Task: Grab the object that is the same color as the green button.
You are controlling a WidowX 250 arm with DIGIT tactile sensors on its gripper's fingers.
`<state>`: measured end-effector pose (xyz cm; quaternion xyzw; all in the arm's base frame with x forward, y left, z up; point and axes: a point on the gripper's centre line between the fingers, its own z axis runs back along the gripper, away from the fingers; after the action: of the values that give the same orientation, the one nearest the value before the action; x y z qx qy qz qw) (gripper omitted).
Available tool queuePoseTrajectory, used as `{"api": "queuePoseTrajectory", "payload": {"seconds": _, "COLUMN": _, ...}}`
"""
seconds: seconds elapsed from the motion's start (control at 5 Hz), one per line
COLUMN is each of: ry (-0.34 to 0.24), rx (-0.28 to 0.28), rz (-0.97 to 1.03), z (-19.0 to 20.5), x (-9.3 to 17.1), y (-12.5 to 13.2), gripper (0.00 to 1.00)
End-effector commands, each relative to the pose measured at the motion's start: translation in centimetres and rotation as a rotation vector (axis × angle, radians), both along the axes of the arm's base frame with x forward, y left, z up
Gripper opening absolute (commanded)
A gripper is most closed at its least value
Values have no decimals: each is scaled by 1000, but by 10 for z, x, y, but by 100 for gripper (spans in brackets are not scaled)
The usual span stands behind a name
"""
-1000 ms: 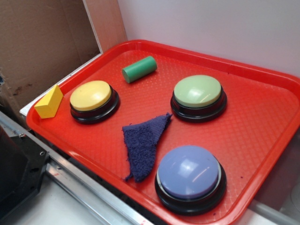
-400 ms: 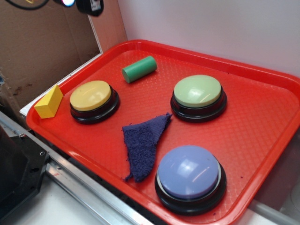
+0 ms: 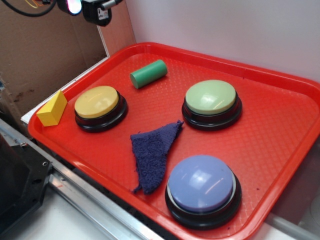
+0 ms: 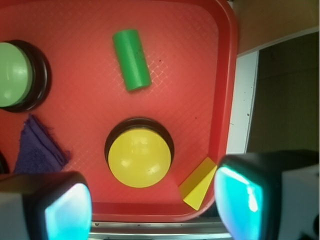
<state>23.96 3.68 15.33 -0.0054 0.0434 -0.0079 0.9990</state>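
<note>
The green cylinder (image 3: pixel 148 74) (image 4: pixel 131 60) lies on its side on the red tray (image 3: pixel 280 130) (image 4: pixel 200 75), toward the far left corner, touching nothing. Bare tray floor lies on every side of it; the nearest wall is the far-left rim, near but apart from its end. In the wrist view it lies slightly slanted, with open tray between it and the rim on the right.

The green button (image 3: pixel 211 103) (image 4: pixel 15 75) stands well to the cylinder's right in the exterior view, the yellow button (image 3: pixel 99 107) (image 4: pixel 140 157) nearer the front left, both clear of the cylinder. A yellow wedge (image 3: pixel 52 108) (image 4: pixel 198 184) leans against the tray's left rim just beside the yellow button. A purple cloth (image 3: pixel 153 154) (image 4: pixel 37 147) lies in the middle, between the three buttons, and the blue button (image 3: pixel 202 188) sits near the front rim.

The gripper (image 4: pixel 150 205) hangs high above the tray's left edge; only part of it shows at the top of the exterior view (image 3: pixel 90 9). In the wrist view its two fingers (image 4: pixel 60 207) stand wide apart at the lower corners, holding nothing, with the yellow button and wedge seen between them.
</note>
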Motion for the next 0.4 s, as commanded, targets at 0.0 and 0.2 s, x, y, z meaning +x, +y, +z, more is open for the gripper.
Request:
{"api": "queuePoseTrajectory", "payload": {"seconds": 0.0, "ry": -26, "rx": -2, "rz": -83, "z": -30, "x": 36, "y": 10, "gripper": 100}}
{"api": "queuePoseTrajectory", "payload": {"seconds": 0.2, "ry": -28, "rx": 21, "rz": -86, "z": -37, "x": 55, "y": 8, "gripper": 100}}
